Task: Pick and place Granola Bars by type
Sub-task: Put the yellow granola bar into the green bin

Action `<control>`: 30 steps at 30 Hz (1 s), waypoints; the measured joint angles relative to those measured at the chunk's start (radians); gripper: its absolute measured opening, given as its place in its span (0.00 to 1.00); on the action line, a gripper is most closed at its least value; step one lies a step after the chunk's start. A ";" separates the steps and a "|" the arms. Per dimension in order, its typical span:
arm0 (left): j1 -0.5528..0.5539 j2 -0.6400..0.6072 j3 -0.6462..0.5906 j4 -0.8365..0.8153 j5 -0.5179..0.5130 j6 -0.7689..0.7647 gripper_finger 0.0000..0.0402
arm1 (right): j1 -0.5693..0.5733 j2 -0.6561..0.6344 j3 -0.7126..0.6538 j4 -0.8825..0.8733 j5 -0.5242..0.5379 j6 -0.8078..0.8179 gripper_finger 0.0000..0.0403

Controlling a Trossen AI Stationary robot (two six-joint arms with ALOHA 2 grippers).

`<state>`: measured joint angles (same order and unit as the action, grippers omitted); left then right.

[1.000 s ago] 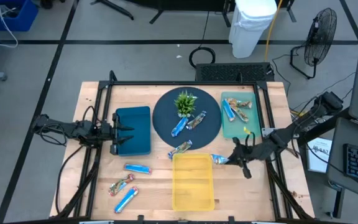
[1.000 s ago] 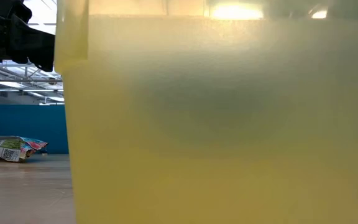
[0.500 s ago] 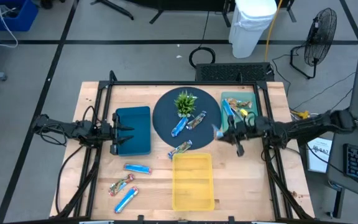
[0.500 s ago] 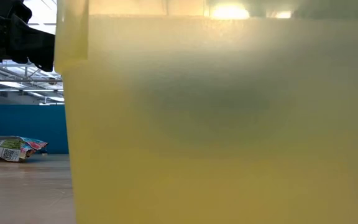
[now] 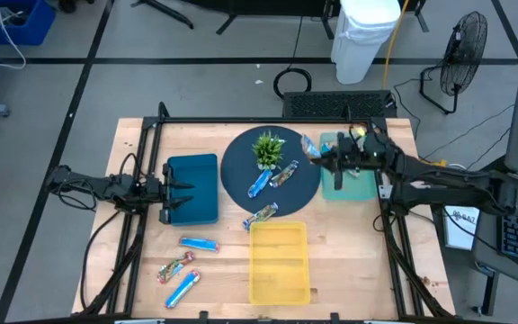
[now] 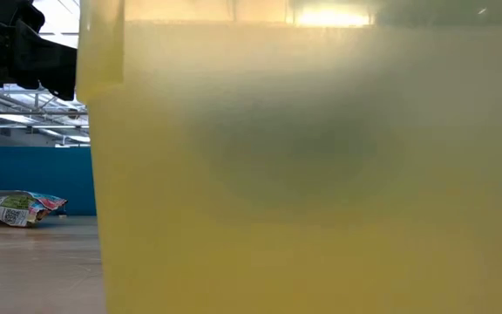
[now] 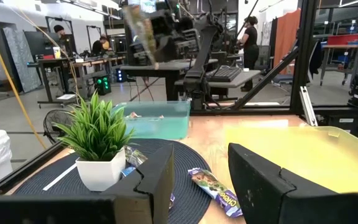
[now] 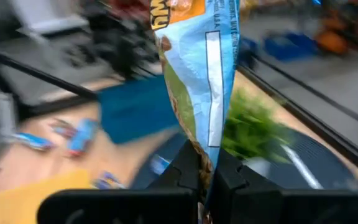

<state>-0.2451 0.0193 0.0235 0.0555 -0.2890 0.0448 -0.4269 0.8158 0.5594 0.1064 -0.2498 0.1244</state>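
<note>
My right gripper (image 5: 320,155) is shut on a granola bar (image 5: 310,146) in a light blue and orange wrapper. It holds the bar in the air between the black round plate (image 5: 241,175) and the green tray (image 5: 353,184). Other bars lie flat: two on the plate (image 5: 259,183), one by the yellow bin (image 5: 261,214), three on the near-left table (image 5: 199,243). The low view shows one bar (image 6: 16,208). My left gripper (image 5: 167,200) waits open over the blue bin (image 5: 196,184). My right gripper pinches the bar's wrapper end (image 8: 205,163) between its two fingers (image 8: 188,177). It comes roughly level from the table's right. The rest of the bar (image 8: 194,74) sticks out beyond the fingertips, seen broad side on. The bar is lifted clear, above the tray in the left wrist view (image 7: 138,31).
A small green plant (image 5: 268,148) in a white pot stands on the plate's far part, close to the held bar. The yellow bin (image 5: 280,261) sits at the near middle and fills the low view (image 6: 303,174). Black frame rails (image 5: 385,171) run along the table's sides. People show beyond the table.
My right gripper has carried the bar from the table by the yellow bin's far right corner toward the far edge and up. It stays shut on it. The arm has swung round and now reaches in from the right. The bar is lifted clear beside the green tray's left edge.
</note>
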 joint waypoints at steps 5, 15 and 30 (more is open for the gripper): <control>0.000 0.000 0.000 0.000 0.000 0.000 0.40 | -0.006 0.000 0.176 -0.452 0.299 0.005 0.00; 0.000 0.000 0.000 0.000 0.000 0.000 0.40 | -0.004 0.029 0.233 -1.033 0.476 0.231 0.00; 0.000 0.000 0.000 0.000 0.000 0.000 0.40 | -0.003 0.221 0.149 -1.091 0.272 0.298 0.00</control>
<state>-0.2451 0.0196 0.0235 0.0555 -0.2890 0.0446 -0.4300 1.0367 0.7088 -0.9848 0.0218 0.4221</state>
